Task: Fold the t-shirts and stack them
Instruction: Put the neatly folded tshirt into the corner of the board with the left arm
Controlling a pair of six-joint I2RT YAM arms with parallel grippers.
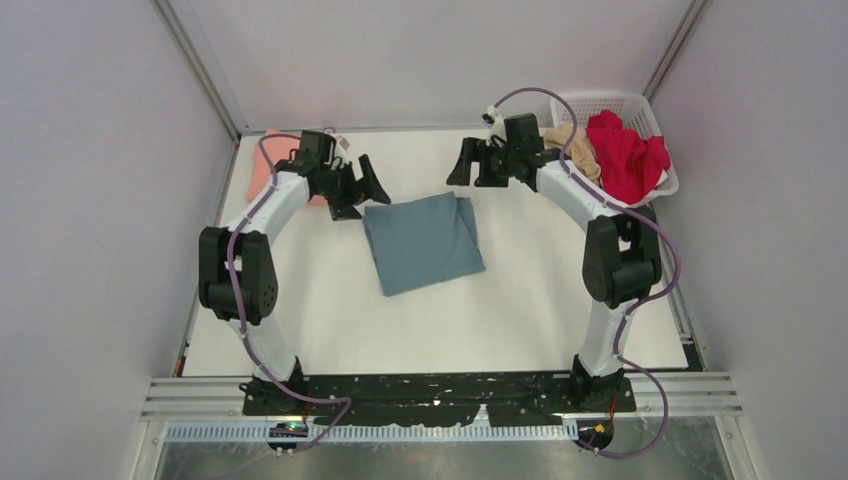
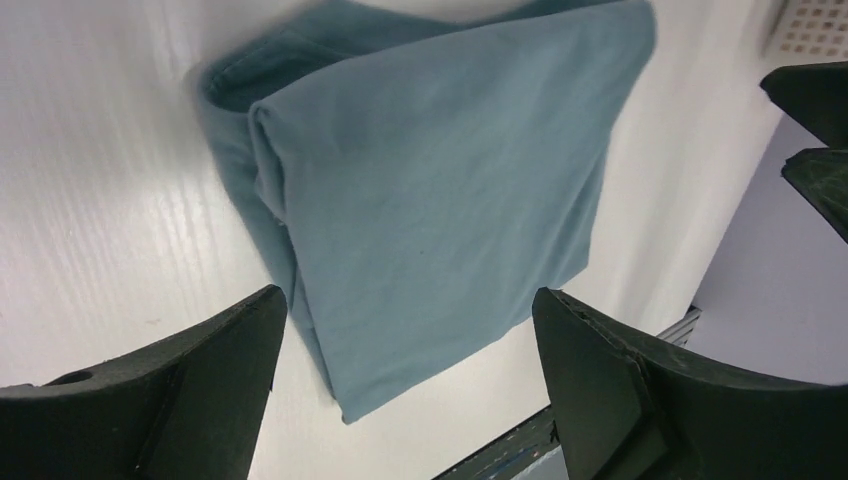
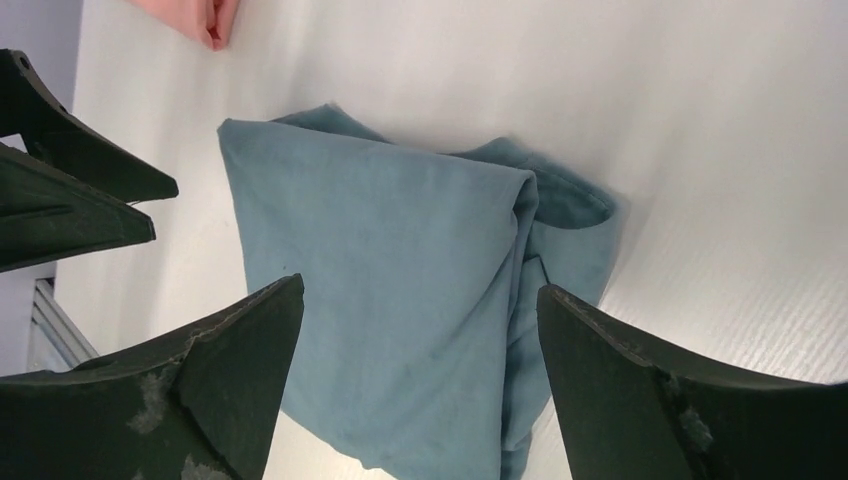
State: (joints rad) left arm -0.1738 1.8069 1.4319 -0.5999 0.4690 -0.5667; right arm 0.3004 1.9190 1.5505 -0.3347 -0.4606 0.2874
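Step in hand, as judged: the fold of the slate-blue t-shirt (image 1: 424,243) appears finished; it lies as a compact, slightly skewed rectangle at mid-desk, with its far edge just below the two claws.

- Left claw (image 1: 358,195): jaws wide, holding nothing; positioned just beside the shirt's far-left corner.
- Right claw (image 1: 472,165): jaws wide, holding nothing; positioned beyond the far-right corner, apart from the cloth.

Next move, as judged: transfer the folded shirt onto the salmon-pink t-shirt (image 1: 262,165) at the far-left corner of the desk (image 1: 440,330); this calls for a grip through all layers at one edge, so that the fold does not open in transit. The red t-shirt (image 1: 628,150) and the beige t-shirt (image 1: 572,142) lie crumpled in the basket (image 1: 645,103), not yet folded.

Limits of view:
- The left arm covers most of the salmon-pink shirt; whether it is folded cannot be told.
- The right arm crosses the beige shirt; only part of it shows.
- The right wrist view shows an under-layer protruding along one side of the blue shirt; the layer count cannot be made out.
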